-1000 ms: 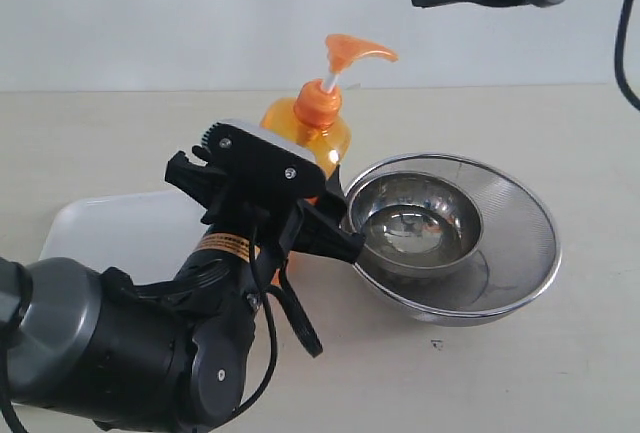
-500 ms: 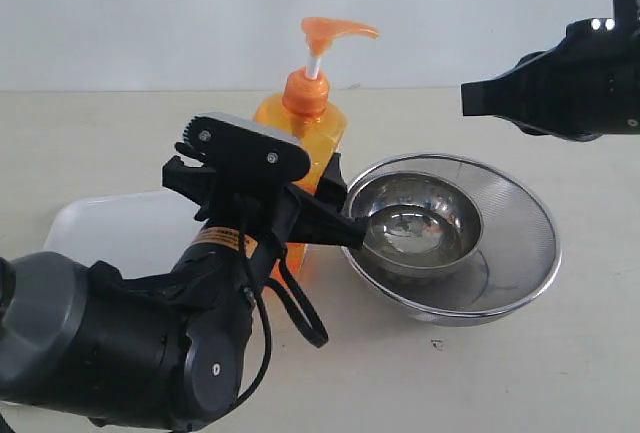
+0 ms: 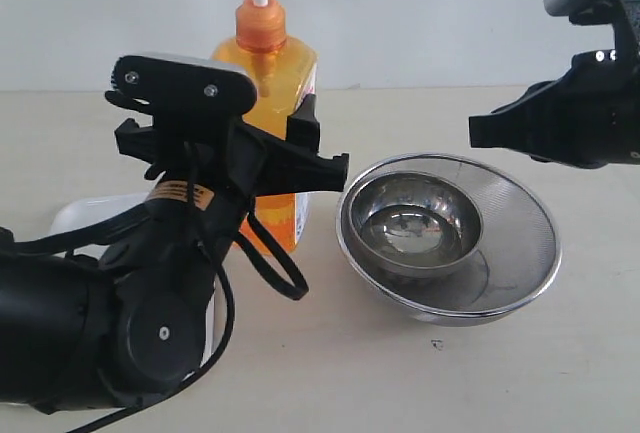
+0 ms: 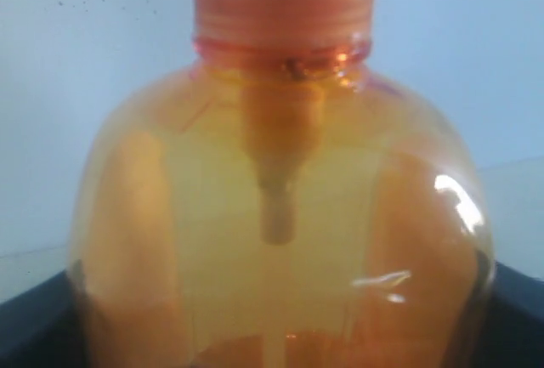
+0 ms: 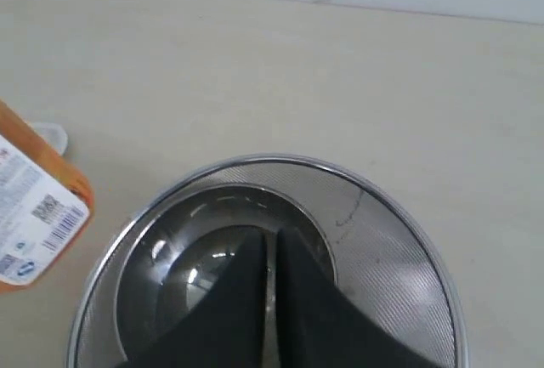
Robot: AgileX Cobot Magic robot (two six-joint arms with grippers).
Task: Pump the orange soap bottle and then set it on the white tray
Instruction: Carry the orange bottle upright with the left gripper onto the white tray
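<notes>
Lifting higher, the left end effector (image 3: 316, 149) grips the orange soap bottle (image 3: 268, 71).

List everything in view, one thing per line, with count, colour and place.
orange soap bottle: 1, translucent orange with a white label, left of the bowls
white tray: 1, white, on the table, left of the bottle, mostly hidden by the left arm
mesh steel bowl: 1, silver, on the table, right of the bottle
small steel bowl: 1, silver, inside the mesh steel bowl
table: 1, beige, bearing tray and bowls
wall: 1, pale, behind the table
left fingers: 2, black, shut on the bottle's body
right fingers: 2, black, shut together, above the bowls
</notes>
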